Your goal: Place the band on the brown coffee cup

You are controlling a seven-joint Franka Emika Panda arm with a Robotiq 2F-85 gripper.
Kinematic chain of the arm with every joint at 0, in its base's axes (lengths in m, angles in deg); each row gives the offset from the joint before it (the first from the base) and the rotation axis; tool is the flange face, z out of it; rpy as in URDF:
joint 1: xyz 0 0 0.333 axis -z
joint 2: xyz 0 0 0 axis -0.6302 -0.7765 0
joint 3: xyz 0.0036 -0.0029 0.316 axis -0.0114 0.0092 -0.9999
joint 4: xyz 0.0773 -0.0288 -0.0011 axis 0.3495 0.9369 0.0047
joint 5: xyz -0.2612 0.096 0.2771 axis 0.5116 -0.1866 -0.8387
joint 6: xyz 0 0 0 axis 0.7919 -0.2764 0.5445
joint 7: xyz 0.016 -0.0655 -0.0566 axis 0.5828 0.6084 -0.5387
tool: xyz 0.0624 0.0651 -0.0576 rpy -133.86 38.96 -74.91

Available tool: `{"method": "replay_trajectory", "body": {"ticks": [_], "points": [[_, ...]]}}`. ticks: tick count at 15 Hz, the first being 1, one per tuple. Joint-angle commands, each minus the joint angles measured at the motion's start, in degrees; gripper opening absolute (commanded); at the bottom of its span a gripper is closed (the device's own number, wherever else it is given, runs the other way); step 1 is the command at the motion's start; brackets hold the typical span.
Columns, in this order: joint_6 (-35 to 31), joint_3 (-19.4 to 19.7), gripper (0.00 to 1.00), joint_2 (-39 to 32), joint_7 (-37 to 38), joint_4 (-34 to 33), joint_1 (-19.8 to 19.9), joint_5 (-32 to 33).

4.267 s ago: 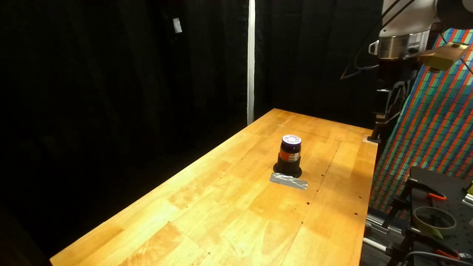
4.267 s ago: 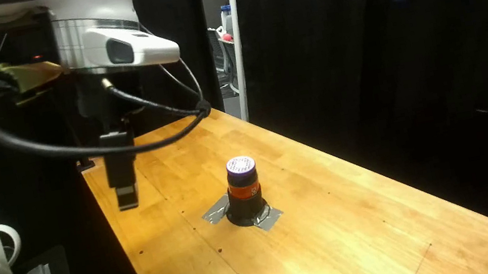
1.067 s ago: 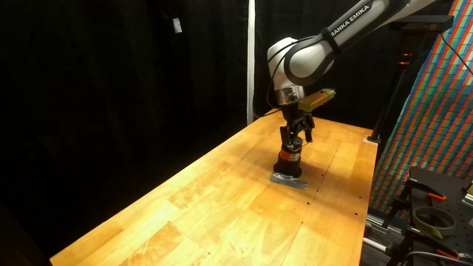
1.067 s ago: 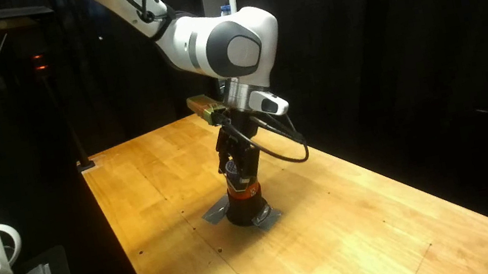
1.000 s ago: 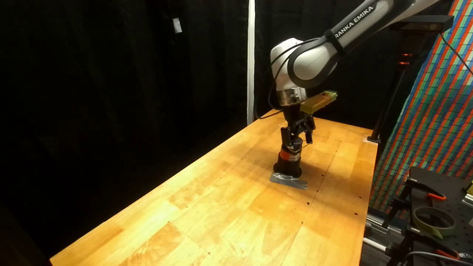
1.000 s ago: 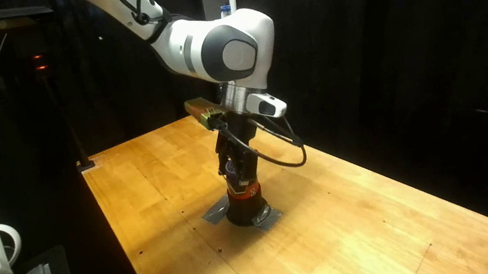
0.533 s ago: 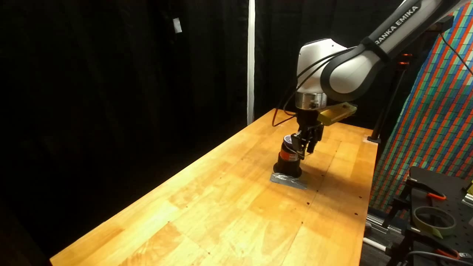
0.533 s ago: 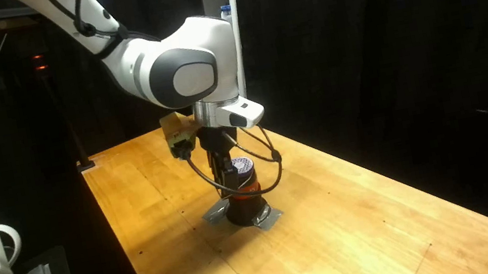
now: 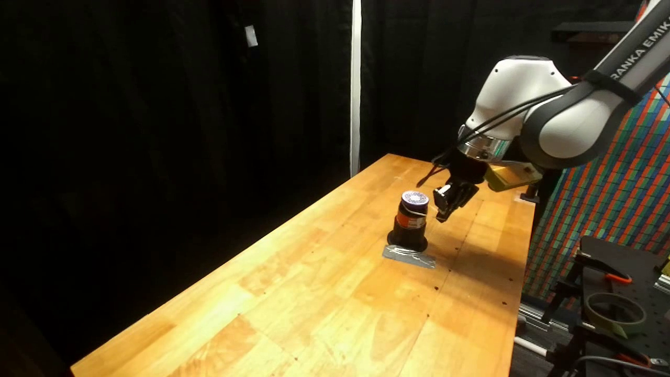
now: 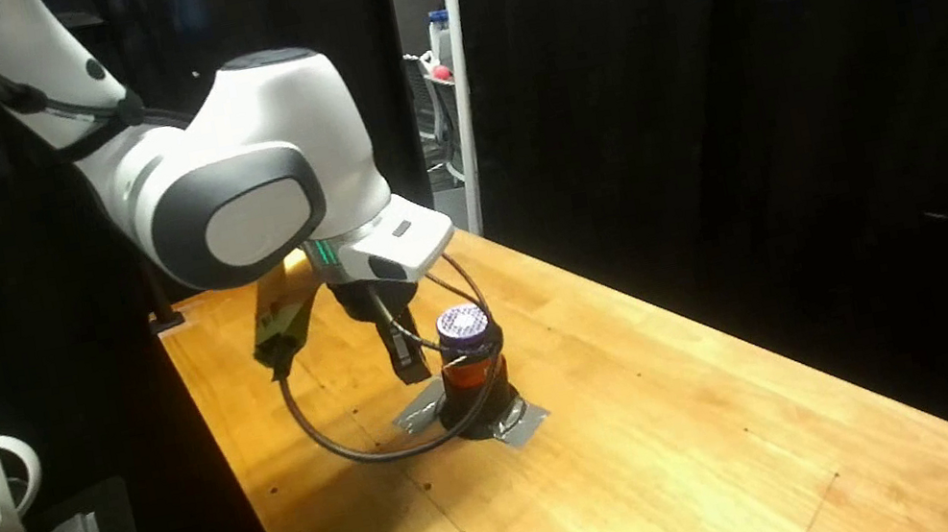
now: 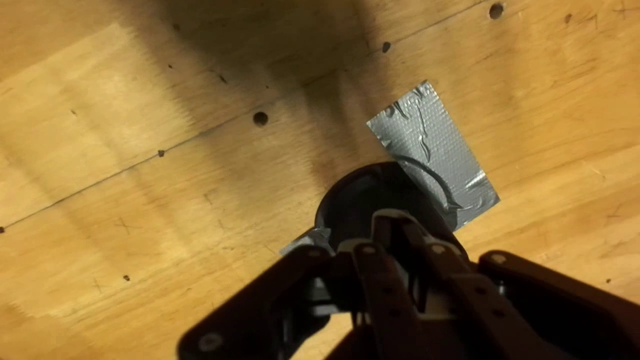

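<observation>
The brown coffee cup [image 9: 410,222], dark with an orange label and a whitish, purple-rimmed top, stands upright in a black base [image 9: 408,239]. A thin pale band [image 9: 417,213] crosses the cup just above the label; in an exterior view a short stretch of the band [image 10: 455,362] also shows. My gripper [image 9: 443,217] is tilted beside the cup, apart from it, its fingers together with nothing seen between them. In the wrist view the dark fingers [image 11: 385,285] cover most of the cup, and only the black base [image 11: 367,200] shows clearly beyond them.
Grey tape [image 9: 409,256] fastens the base to the wooden table [image 9: 314,314]. A cable [image 10: 371,458] from my wrist loops in front of the cup. Beside the table a black cart [image 9: 623,262] holds a roll of tape [image 9: 615,314].
My gripper came from around the cup's top, moved sideways off it and tilted. Its fingers went from spread to shut. The band, stretched between fingers and cup half a second ago, is now off the fingers.
</observation>
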Motion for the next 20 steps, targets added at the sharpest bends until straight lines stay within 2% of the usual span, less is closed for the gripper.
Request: {"method": "replay_trajectory", "body": {"ticks": [1,3,4,5,8,9,10,14,15,16,17,18,20], "points": [[-15.4,2.1,0.14,4.6,6.8,10.1,-2.4,5.4],[-24.6,5.6,0.14,4.9,7.4,13.5,-4.3,8.8],[-29.2,7.2,0.13,4.8,4.8,14.9,-5.4,6.8],[-32.0,7.4,0.13,0.1,2.4,10.4,-6.2,3.8],[-42.0,7.3,0.11,-2.9,-2.2,11.2,-8.4,-2.0],[-44.3,6.7,0.12,-4.1,-2.8,11.1,-9.0,-3.2],[-46.4,0.9,0.12,-5.2,-3.5,11.2,-4.6,-4.4],[-52.3,-4.5,0.13,-8.0,-3.3,11.2,-3.8,-5.8],[-51.8,-5.3,0.15,-7.8,-3.7,11.2,-3.8,-6.4],[-46.5,-5.6,0.37,-5.5,-5.4,11.1,-4.1,-7.8],[-42.7,-6.0,0.41,-4.0,-6.6,11.1,-4.5,-9.1],[-35.7,-5.0,0.47,-2.8,-11.0,10.9,-6.7,-14.3],[-26.6,-0.3,0.63,0.0,-19.7,10.6,-12.6,-24.2]]}}
